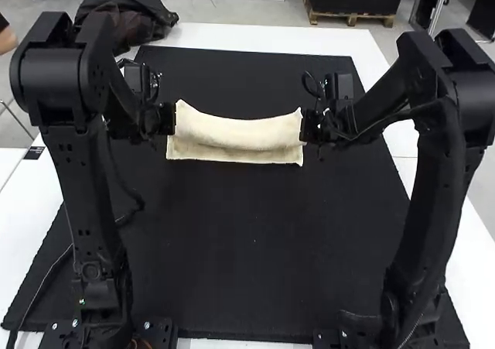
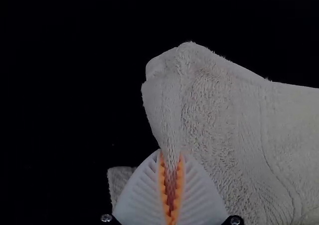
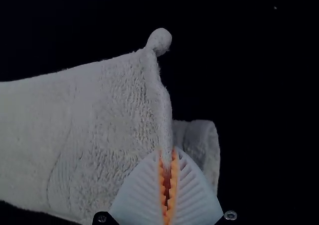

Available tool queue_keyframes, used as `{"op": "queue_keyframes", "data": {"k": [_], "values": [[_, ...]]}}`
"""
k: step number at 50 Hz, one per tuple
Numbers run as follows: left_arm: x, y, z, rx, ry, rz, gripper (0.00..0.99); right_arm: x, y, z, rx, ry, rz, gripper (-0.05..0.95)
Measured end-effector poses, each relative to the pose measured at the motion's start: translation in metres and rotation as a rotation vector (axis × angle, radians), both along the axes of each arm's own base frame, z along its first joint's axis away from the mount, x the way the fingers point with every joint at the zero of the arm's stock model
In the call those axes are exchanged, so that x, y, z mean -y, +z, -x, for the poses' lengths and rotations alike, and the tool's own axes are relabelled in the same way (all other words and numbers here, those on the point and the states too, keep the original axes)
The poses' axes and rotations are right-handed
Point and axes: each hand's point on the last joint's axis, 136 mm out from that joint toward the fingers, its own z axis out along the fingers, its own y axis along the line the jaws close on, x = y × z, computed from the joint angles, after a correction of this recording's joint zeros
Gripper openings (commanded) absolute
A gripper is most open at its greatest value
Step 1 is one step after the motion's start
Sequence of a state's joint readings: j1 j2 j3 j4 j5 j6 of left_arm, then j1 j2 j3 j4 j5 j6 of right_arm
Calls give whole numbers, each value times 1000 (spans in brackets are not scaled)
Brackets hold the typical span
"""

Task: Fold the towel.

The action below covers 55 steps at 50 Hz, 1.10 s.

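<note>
The high view looks forward and down from farther off, sharing the towel (image 1: 236, 136) with two close wrist views.

Towel (image 1: 240, 135), cream-coloured and of ribbed terry pile, lying as a narrow folded strip, its long direction running across the black mat, beyond the mat's middle as seen in the high view. The far edge sags between two raised corners; the near edge is almost straight. Each short end is pinched between a gripper's fingers, with a further layer of cloth visible beneath. The wrist views show stitched bands near both ends and a small rounded knob at the right end's corner.
</note>
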<state>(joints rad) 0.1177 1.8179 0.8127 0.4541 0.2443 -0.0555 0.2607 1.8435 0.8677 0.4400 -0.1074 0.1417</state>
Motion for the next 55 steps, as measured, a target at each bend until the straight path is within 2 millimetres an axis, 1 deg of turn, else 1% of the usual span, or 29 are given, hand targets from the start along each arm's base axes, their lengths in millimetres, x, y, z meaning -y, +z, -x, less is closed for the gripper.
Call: {"op": "queue_keyframes", "data": {"k": [6, 18, 32, 39, 55], "values": [[0, 0, 1, 6, -2, -3, 23, 2, -7, 5, -15, -2, 5, -8], [1, -9, 8, -14, -3, -5, 23, 2, -9, 7, -9, -2, 4, -8], [1, -1, 4, 36, -5, -13, 23, 4, -10, 9, 3, -6, 4, -8], [0, 1, 1, 54, -5, -15, 23, 4, -6, 7, 29, -8, -2, -8], [0, -22, -2, 36, -5, -13, 23, 3, -2, 4, 51, -9, -7, -8]]}}
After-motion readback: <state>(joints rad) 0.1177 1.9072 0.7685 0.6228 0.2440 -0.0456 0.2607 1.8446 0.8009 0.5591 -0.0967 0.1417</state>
